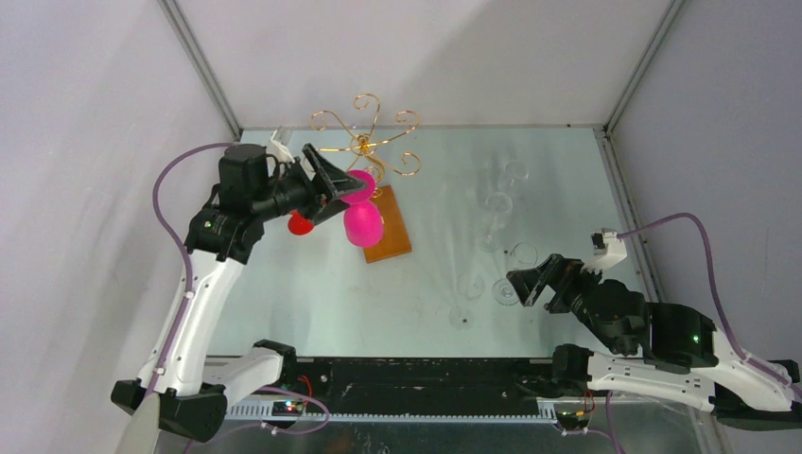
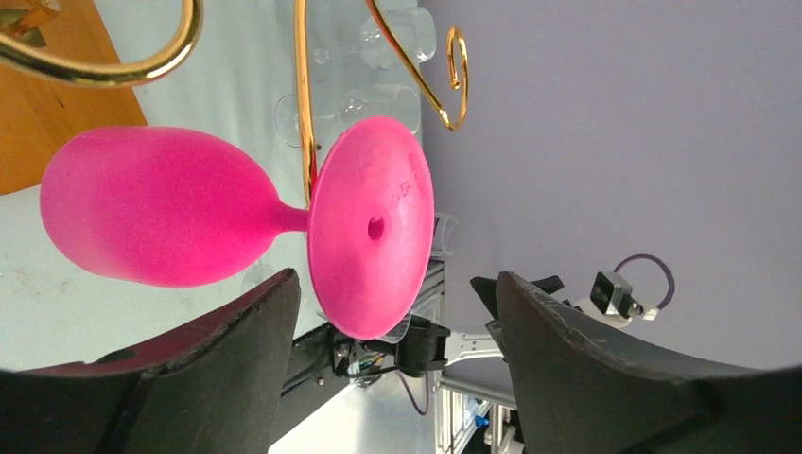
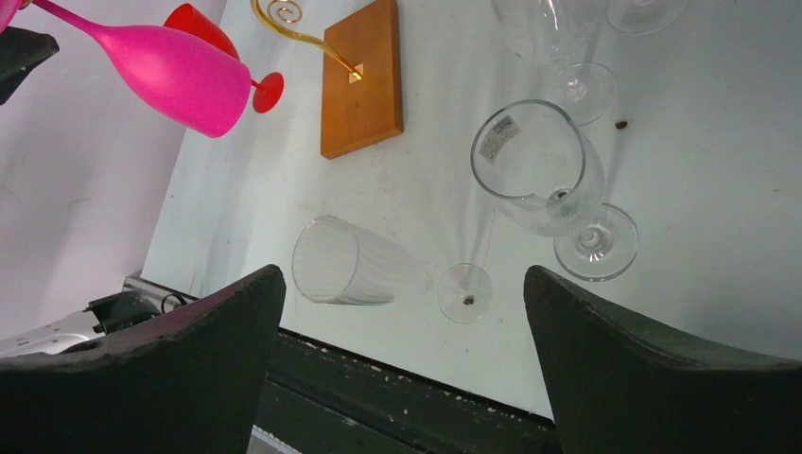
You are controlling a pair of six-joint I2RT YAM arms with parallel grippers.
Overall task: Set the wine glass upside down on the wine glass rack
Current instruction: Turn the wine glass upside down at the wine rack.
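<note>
Pale grey walls close in a scuffed, pale green surface (image 1: 312, 293). The left arm (image 1: 194, 303) reaches up toward the wine glass rack (image 1: 364, 142), whose gold scroll arms rise from a brown wooden base (image 1: 397, 238) at the back left. The pink wine glass (image 1: 362, 225) hangs upside down from one scroll arm, stem across the wire and bowl over the base; whether it sits fully in the hook is hard to say. The left jaws stand released, spread either side of its foot. The right arm (image 1: 662, 331) lies low at the right, right jaws wide apart and holding nothing. Clear glasses (image 3: 352, 265) stand before it. A small red glass (image 1: 301, 224) sits just beside the pink bowl.
</note>
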